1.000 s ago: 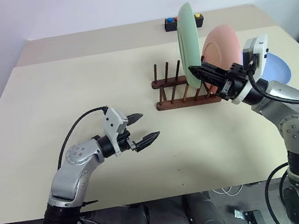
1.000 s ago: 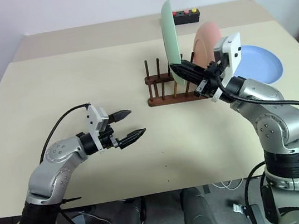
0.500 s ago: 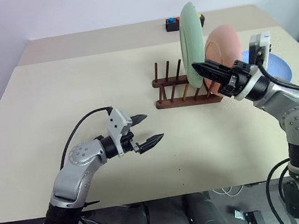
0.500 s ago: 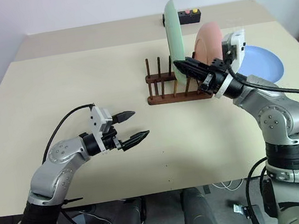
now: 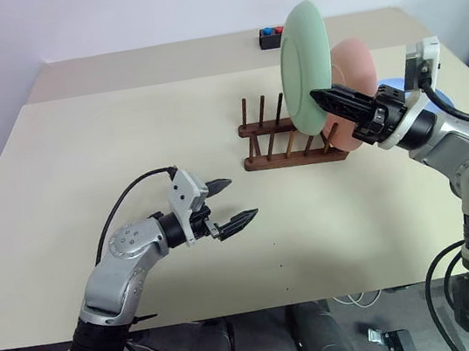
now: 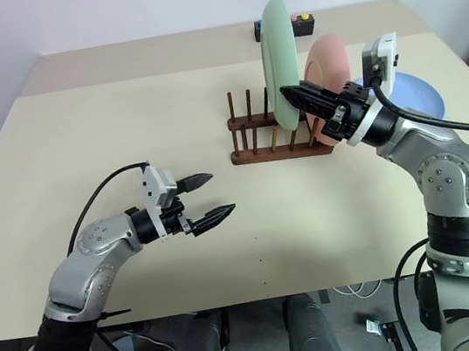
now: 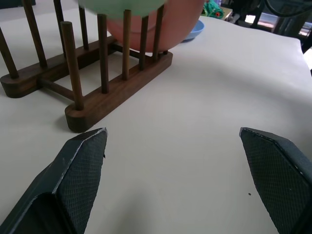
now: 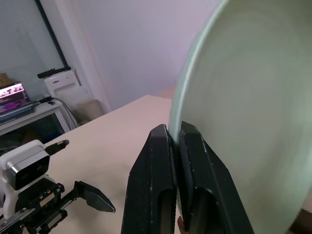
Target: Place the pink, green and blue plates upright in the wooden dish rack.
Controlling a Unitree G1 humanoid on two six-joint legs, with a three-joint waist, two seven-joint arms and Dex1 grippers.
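Pale mint green plate (image 5: 303, 64), plain. Salmon pink plate (image 5: 353, 69), plain. Light blue plate (image 6: 421, 93). Dark brown wooden dish rack (image 5: 276, 144). Cream desk (image 5: 127, 165), unpatterned. Black fingers (image 5: 239, 221), cross-hatched texture on pads. Black box (image 5: 268, 38) with blue and red buttons.

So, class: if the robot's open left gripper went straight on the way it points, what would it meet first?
Probably the small dark brown wooden dish rack, at its far end; only bare cream tabletop lies between. Depth is hard to judge.
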